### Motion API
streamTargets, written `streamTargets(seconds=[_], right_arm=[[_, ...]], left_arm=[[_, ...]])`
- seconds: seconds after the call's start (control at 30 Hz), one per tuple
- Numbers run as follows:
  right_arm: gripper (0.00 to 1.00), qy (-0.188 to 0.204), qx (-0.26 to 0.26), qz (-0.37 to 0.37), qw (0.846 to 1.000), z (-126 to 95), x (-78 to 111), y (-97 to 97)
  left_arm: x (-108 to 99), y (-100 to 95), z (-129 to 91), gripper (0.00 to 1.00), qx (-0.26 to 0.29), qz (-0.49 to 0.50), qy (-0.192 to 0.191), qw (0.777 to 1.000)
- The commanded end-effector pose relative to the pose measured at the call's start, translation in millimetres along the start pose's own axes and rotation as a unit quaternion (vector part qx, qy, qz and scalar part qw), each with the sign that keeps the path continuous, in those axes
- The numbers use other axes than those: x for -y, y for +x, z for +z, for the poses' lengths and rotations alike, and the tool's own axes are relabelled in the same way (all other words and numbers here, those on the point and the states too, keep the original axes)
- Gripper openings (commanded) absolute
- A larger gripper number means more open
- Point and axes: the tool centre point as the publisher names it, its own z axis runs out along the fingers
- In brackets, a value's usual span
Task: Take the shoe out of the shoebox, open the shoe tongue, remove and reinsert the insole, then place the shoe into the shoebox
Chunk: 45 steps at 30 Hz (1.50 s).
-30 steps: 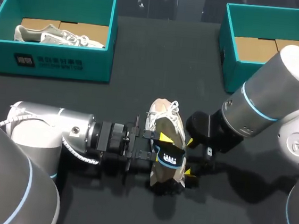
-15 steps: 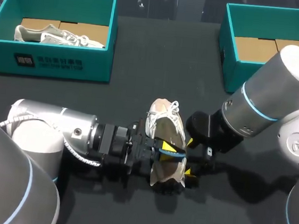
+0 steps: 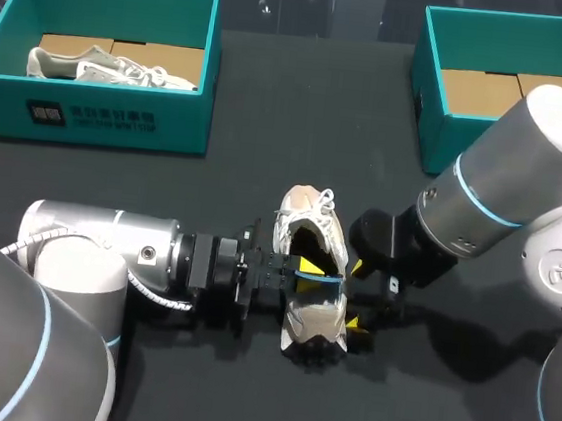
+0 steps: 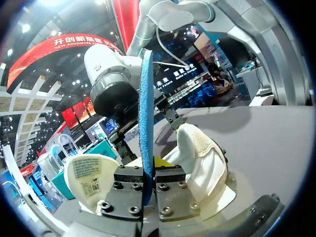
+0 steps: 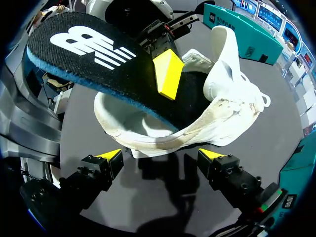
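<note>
The left gripper (image 4: 148,173) is closed tight on the insole (image 5: 94,49), at the opening of the shoe (image 5: 227,98). The right gripper (image 5: 162,157) stands wide open beside the shoe, apparently not touching it.

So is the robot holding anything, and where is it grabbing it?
The left gripper pinches the insole flat between its fingers, near the middle of its length. The right gripper holds nothing.
</note>
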Motion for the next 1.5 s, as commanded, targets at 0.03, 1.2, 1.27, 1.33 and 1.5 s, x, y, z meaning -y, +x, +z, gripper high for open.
streamTargets(seconds=[0.03,1.2,1.27,1.33,1.5], right_arm=[[1.0,0.0,0.0,0.0,1.0,1,0.0,0.4],[1.0,0.0,0.0,0.0,1.0,1,0.0,0.4],[1.0,0.0,0.0,0.0,1.0,1,0.0,0.4],[1.0,0.0,0.0,0.0,1.0,1,0.0,0.4],[1.0,0.0,0.0,0.0,1.0,1,0.0,0.4]], left_arm=[[-8,-0.8,8,0.0,0.006,0.004,-0.009,1.0],[18,1.7,7,0.0,-0.002,0.05,-0.013,0.999],[11,-0.5,8,0.0,0.001,0.054,-0.017,0.998],[4,-1.9,9,0.0,0.002,0.058,-0.023,0.998],[-4,-2.8,11,0.0,0.004,0.068,-0.038,0.997]])
